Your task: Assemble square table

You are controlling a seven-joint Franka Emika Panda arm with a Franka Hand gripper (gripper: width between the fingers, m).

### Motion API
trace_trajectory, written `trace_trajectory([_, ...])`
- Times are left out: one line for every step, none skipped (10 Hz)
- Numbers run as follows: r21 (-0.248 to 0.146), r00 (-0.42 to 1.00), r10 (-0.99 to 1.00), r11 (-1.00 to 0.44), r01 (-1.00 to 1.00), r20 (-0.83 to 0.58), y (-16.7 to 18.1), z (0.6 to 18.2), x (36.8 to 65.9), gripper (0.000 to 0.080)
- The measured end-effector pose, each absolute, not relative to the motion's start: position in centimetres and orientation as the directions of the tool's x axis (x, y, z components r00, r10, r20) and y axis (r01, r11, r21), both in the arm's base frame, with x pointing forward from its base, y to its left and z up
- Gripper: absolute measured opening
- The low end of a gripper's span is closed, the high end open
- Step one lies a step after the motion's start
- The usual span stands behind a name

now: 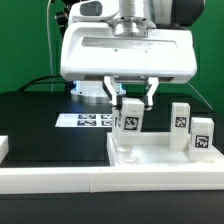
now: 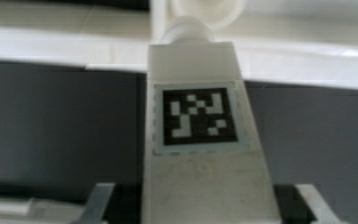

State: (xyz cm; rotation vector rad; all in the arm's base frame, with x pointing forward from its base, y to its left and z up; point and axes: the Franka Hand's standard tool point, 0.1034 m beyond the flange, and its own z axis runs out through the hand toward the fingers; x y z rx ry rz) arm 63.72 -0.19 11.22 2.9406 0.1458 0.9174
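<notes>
Gripping one leg (image 1: pixel 130 117) upright in gripper (image 1: pixel 130 103), jaws clamped on its sides | over tabletop (image 1: pixel 150 155) lying at near right | progress: late, apparently three legs already standing in the tabletop's corners, last one held | count: one tabletop, four legs visible, two other legs (image 1: pixel 181 118) standing at right; fourth partly hidden behind the held leg

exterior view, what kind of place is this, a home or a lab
Most likely a robotics lab bench, not a home: a black table with a tagged marker board, white tagged legs, and the gripper shut on one leg.
</notes>
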Motion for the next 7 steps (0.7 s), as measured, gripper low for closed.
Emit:
trace_trajectory([0.077, 0.823, 0.106, -0.994, 0.076, 0.557, 0.1, 10.99, 63.66, 0.029])
trace_trajectory([0.076, 0.822, 0.108, -0.994, 0.078, 0.559, 0.25, 11.12, 63.79, 0.029])
trace_trajectory([0.076, 0.823, 0.108, -0.994, 0.078, 0.558, 0.24, 11.07, 63.76, 0.029])
trace_trajectory([0.076, 0.823, 0.11, -0.994, 0.081, 0.557, 0.43, 11.0, 63.74, 0.029])
trace_trajectory([0.073, 0.823, 0.108, -0.994, 0.081, 0.557, 0.7, 10.99, 63.73, 0.029])
trace_trajectory([0.071, 0.827, 0.108, -0.994, 0.082, 0.552, 0.69, 10.88, 63.67, 0.029])
trace_trajectory([0.056, 0.844, 0.107, -0.994, 0.091, 0.526, 1.05, 10.6, 63.54, 0.029])
